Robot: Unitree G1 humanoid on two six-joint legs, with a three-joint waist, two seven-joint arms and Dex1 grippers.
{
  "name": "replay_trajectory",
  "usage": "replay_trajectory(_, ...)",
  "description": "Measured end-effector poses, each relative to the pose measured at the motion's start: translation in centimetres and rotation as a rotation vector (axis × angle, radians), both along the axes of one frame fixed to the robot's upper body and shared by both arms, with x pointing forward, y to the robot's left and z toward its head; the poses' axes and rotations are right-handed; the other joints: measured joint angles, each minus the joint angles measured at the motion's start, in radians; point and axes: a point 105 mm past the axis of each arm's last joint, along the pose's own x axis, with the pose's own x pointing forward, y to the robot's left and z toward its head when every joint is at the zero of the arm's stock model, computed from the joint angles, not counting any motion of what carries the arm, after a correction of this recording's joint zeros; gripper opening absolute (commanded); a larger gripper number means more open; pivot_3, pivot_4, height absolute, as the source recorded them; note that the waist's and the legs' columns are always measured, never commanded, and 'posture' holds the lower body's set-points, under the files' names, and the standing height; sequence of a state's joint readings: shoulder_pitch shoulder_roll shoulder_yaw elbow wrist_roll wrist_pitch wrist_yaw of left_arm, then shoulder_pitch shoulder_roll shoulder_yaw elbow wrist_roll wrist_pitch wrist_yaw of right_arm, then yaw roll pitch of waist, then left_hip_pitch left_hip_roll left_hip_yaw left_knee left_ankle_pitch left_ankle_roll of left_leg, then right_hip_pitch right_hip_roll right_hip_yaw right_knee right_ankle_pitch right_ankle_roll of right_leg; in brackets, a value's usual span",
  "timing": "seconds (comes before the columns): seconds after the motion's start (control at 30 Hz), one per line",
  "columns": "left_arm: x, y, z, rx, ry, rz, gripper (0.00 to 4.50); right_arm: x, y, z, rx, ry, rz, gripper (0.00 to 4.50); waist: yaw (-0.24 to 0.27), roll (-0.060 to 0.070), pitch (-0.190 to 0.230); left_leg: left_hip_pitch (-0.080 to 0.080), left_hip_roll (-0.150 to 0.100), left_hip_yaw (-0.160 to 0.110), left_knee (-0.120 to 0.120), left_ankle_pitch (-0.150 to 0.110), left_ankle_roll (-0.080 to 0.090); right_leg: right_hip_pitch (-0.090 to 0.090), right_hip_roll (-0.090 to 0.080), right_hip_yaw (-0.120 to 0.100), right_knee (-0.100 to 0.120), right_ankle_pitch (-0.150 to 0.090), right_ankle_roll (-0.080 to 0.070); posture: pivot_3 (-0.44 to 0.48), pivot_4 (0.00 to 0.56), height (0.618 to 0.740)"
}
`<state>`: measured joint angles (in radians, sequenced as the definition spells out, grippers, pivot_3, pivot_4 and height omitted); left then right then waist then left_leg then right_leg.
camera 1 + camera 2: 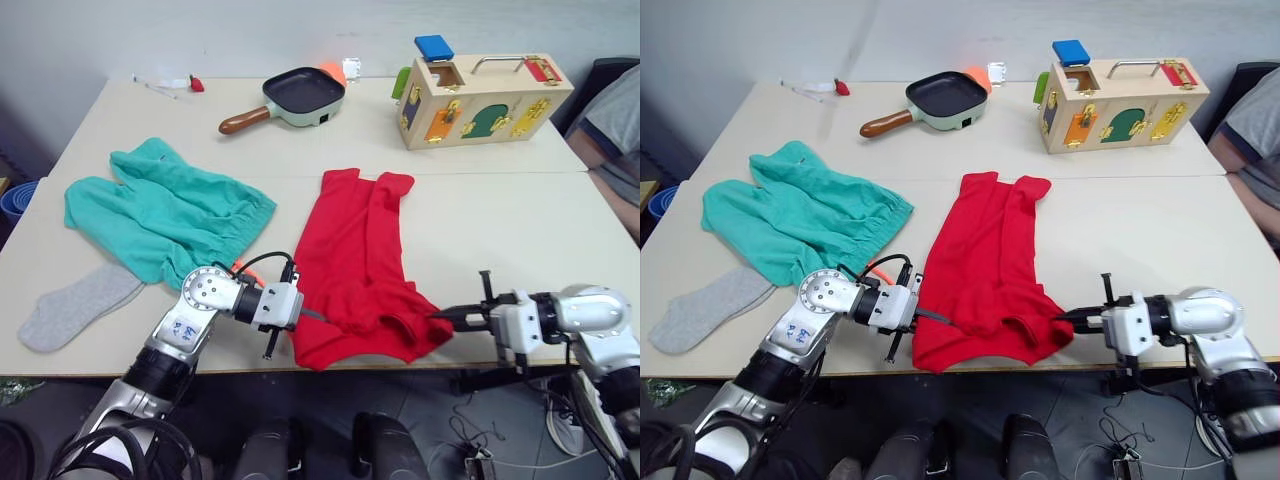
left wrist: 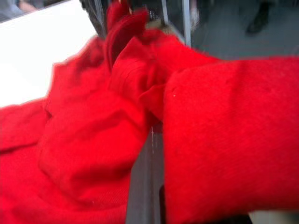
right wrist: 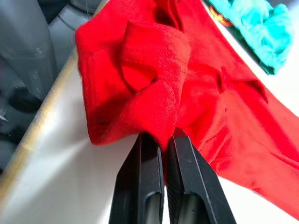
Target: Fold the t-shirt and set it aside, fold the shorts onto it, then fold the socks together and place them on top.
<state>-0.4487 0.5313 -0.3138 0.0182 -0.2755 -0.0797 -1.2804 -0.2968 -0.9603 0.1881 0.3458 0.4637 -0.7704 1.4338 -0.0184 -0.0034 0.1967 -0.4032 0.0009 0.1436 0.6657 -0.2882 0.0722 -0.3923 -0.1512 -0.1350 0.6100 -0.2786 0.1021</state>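
While both grippers are pinching the near end of the t-shirt (image 1: pixel 357 262), it is lying as a long crumpled strip on the table (image 1: pixel 520 215).

The right gripper (image 3: pixel 164 140) is clamping its two black fingers (image 3: pixel 140 186) on a bunched fold at the shirt's near right corner, close to the table's front edge. The left gripper (image 1: pixel 312 315) is biting into the near left edge; cloth is covering its fingers, and they are looking closed on it. The shorts (image 1: pixel 165 212) are lying spread out to the left of the shirt, with a grey sock (image 1: pixel 78 306) just in front of them. A frying pan (image 1: pixel 290 98) and a wooden latch box (image 1: pixel 482 98) are sitting at the far side.
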Motion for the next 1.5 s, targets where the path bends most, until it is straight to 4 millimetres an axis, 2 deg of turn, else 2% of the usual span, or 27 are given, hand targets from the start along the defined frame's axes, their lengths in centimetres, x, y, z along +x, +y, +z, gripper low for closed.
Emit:
replay_trajectory(0.17,-2.2,0.6,0.5,0.001,0.062,-0.012,0.03,-3.9,-1.8,0.3,-0.064,0.260,-0.029,0.00,0.015,0.003,0.001,0.000,0.000,0.000,-0.001,-0.002,-0.003,0.000,0.000,0.000,-0.002,0.000,0.000,0.000,0.150,0.740)
replay_trajectory(0.3,-4.0,0.6,0.6,-0.013,0.121,-0.043,0.03,-6.4,-2.3,0.3,-0.104,0.390,-0.041,0.00,0.020,0.003,0.001,0.000,0.001,0.000,-0.001,-0.003,-0.003,0.001,0.001,0.000,-0.004,0.000,0.000,0.000,0.150,0.740)
replay_trajectory(0.5,-5.1,1.0,0.1,-0.004,0.161,-0.055,0.03,-7.6,-2.4,0.2,-0.114,0.440,-0.050,0.00,0.023,0.003,0.001,0.000,0.001,0.000,-0.001,-0.004,-0.004,0.000,0.001,0.000,-0.005,0.000,0.000,0.000,0.150,0.740)
replay_trajectory(0.67,-5.7,2.2,0.3,0.049,0.263,-0.079,0.03,-7.4,-1.4,1.2,-0.085,0.445,-0.029,0.00,0.021,0.003,0.001,0.000,0.001,0.000,-0.001,-0.004,-0.004,0.000,0.001,0.000,-0.005,0.000,0.000,0.000,0.150,0.740)
replay_trajectory(0.77,-4.4,2.6,1.6,0.052,0.328,-0.032,0.03,-5.9,-0.7,2.6,-0.028,0.449,-0.052,0.00,0.021,0.003,0.001,-0.001,0.001,0.000,-0.001,-0.003,-0.004,0.000,0.001,0.000,-0.005,0.000,0.000,0.000,0.150,0.740)
replay_trajectory(0.87,0.1,3.2,4.9,-0.008,0.352,0.109,0.03,-2.5,0.1,5.4,0.066,0.419,-0.118,0.00,0.021,0.003,0.002,-0.002,0.001,0.000,0.000,-0.002,-0.003,0.000,0.001,0.000,-0.006,0.000,0.000,0.000,0.150,0.740)
replay_trajectory(0.93,2.6,3.2,6.4,-0.058,0.364,0.178,0.03,-0.2,0.5,6.5,0.142,0.437,-0.173,0.00,0.020,0.003,0.002,-0.002,0.001,0.000,0.000,-0.003,-0.003,-0.001,0.001,0.000,-0.006,0.001,0.001,0.000,0.150,0.740)
replay_trajectory(1.0,4.5,3.2,6.6,-0.086,0.393,0.232,0.03,1.9,0.7,6.7,0.208,0.448,-0.213,0.00,0.020,0.002,0.001,-0.002,0.001,0.001,0.000,-0.002,-0.001,-0.001,0.002,-0.001,-0.005,0.000,0.000,0.000,0.150,0.740)
replay_trajectory(1.1,9.4,2.0,7.0,-0.162,0.417,0.371,0.03,6.8,1.0,6.9,0.331,0.438,-0.323,0.00,0.020,0.002,0.002,-0.008,-0.001,0.002,0.001,0.001,0.004,-0.004,0.004,-0.003,-0.002,0.001,0.001,0.000,0.150,0.740)
replay_trajectory(1.17,11.8,1.2,7.7,-0.212,0.422,0.436,0.03,9.2,1.0,7.0,0.378,0.425,-0.396,0.00,0.020,0.002,0.002,-0.009,-0.002,0.002,0.001,0.002,0.005,-0.005,0.005,-0.004,0.001,0.001,0.002,0.000,0.150,0.740)
replay_trajectory(1.3,14.3,0.4,8.6,-0.260,0.417,0.507,0.03,11.7,0.6,6.5,0.400,0.413,-0.502,0.00,0.016,0.002,0.002,-0.010,-0.005,0.002,-0.001,0.002,0.007,-0.006,0.006,-0.009,0.000,0.001,0.004,0.000,0.150,0.740)
replay_trajectory(1.5,16.8,-0.1,6.8,-0.274,0.483,0.687,0.03,13.7,0.4,4.9,0.441,0.456,-0.631,0.00,0.014,0.001,0.002,-0.012,-0.005,0.002,0.001,0.004,0.009,-0.006,0.005,-0.014,0.001,0.001,0.007,0.000,0.150,0.740)
